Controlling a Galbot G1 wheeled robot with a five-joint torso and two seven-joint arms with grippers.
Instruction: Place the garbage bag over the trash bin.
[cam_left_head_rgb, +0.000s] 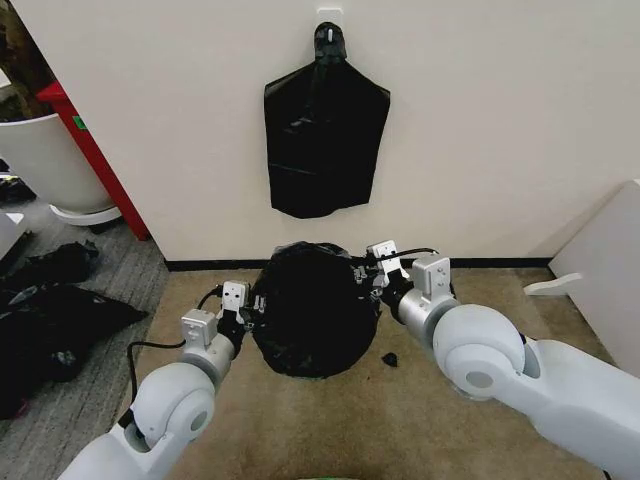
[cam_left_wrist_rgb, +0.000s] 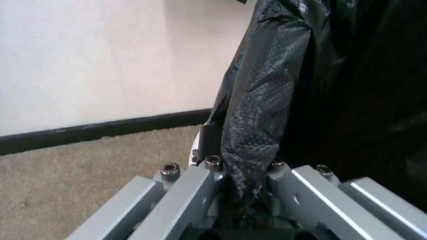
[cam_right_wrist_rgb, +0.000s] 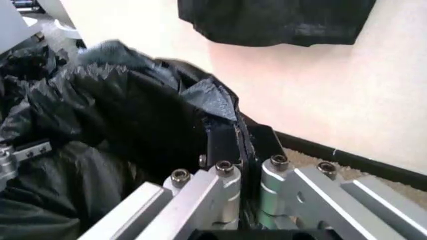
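Black bag (cam_left_head_rgb: 312, 310) hangs stretched between both grippers, below the wall sheaf (cam_left_head_rgb: 325, 145). Left gripper (cam_left_wrist_rgb: 243, 192) pinches one edge; right gripper (cam_right_wrist_rgb: 243, 172) clamps the other. Keep both edges taut and level, I judge.

Trash bin wholly hidden beneath the garbage bag (cam_left_head_rgb: 312, 312) at frame centre. Left gripper (cam_left_head_rgb: 246, 312) fingertips buried in the bag's folds; right gripper (cam_left_head_rgb: 366, 278) fingertips in plain view. White tub (cam_left_head_rgb: 45, 160) cropped by the upper left edge.
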